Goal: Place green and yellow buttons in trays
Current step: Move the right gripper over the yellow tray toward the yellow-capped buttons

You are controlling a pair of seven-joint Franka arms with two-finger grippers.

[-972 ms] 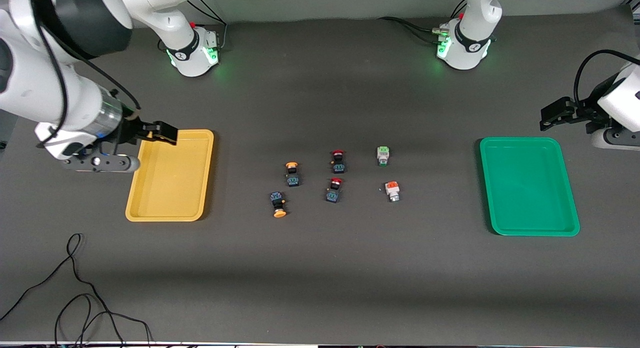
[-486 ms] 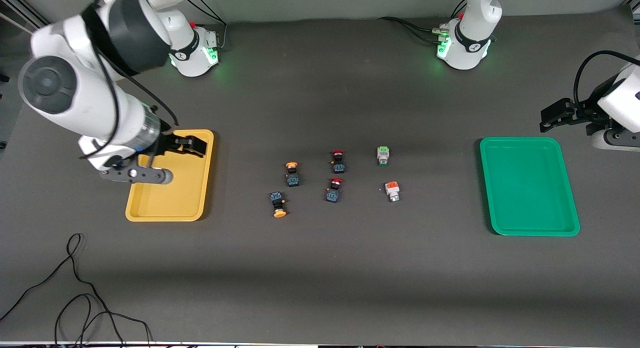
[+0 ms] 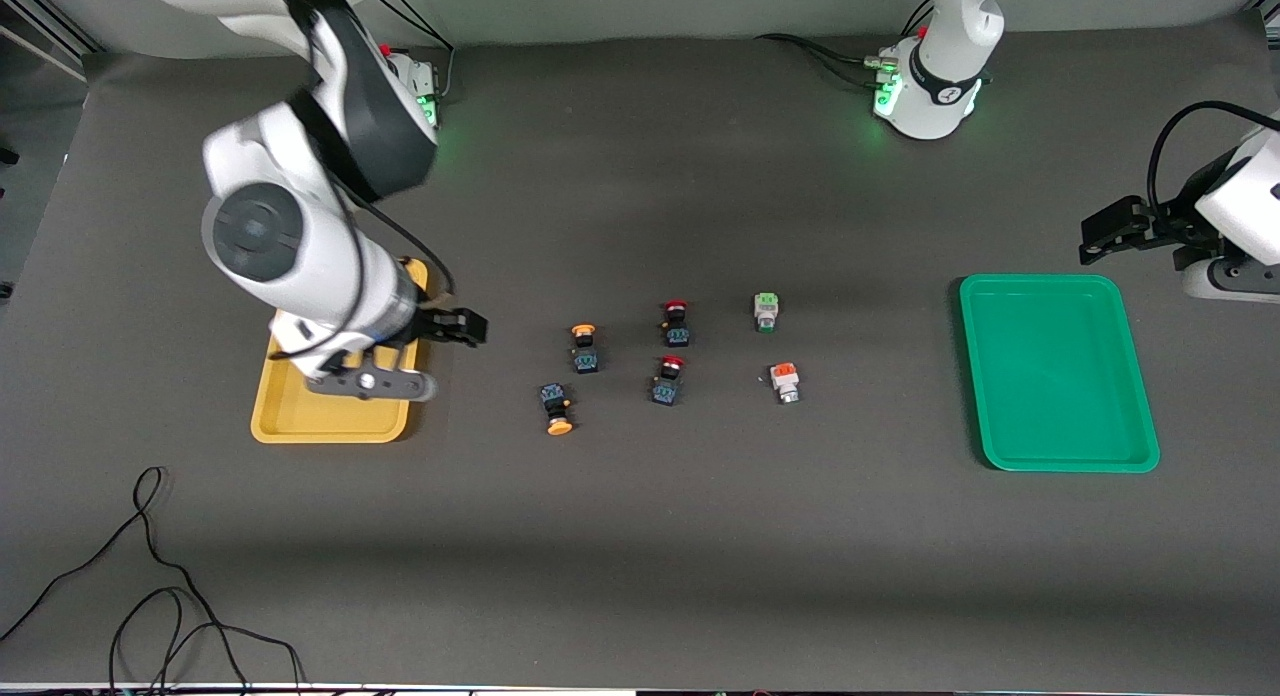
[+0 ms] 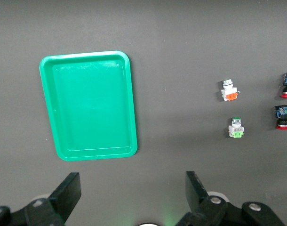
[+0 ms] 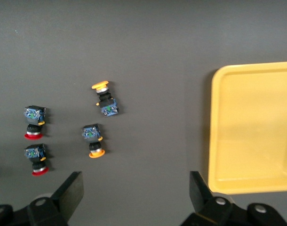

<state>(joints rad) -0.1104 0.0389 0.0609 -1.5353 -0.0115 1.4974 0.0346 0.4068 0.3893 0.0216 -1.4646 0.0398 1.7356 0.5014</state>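
We see six small buttons point(image 3: 670, 361) lying mid-table between a smooth, shallow yellow tray point(image 3: 330, 416) and green tray point(image 3: 1055, 376). Right gripper point(image 3: 470, 328) hangs spread by the yellow tray; left gripper point(image 3: 1100, 231) waits, spread.

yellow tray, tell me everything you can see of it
The yellow tray is a shallow rectangular dish with rounded corners and a raised rim, smooth like plastic. It lies flat on the dark table at the right arm's end. What shows of its inside is bare. The right arm covers much of it in the front view, and no button touches it.
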